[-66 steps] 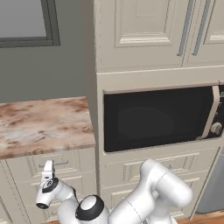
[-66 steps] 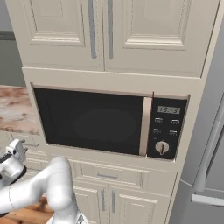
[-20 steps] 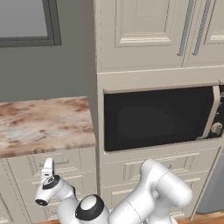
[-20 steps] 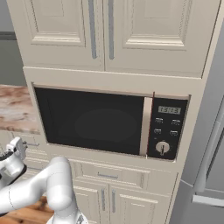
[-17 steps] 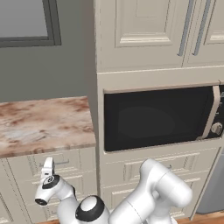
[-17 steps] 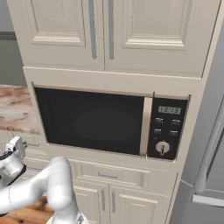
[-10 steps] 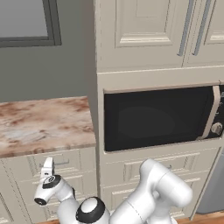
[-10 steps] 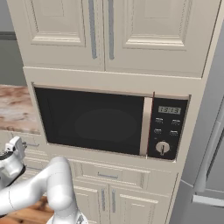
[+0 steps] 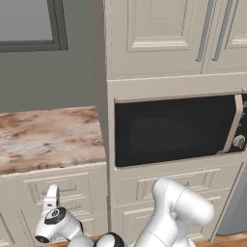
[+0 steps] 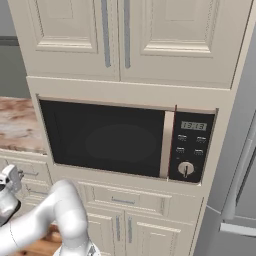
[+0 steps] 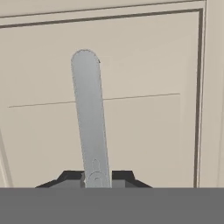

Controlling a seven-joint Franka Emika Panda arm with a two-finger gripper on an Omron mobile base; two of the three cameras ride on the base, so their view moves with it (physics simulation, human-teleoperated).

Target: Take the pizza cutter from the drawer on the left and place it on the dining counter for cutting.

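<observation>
microwave [image 10: 130,140] display [image 10: 193,126], pale digits, seemingly "13:13", no other legible text

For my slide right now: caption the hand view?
Gripper straddling the silver bar handle of the cream drawer front.

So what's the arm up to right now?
The arm has its tool low at the front of the drawer under the stone worktop, left of the microwave. In the hand view the silver bar handle runs between the fingertips. The drawer looks slightly open, and no pizza cutter is out yet.
</observation>
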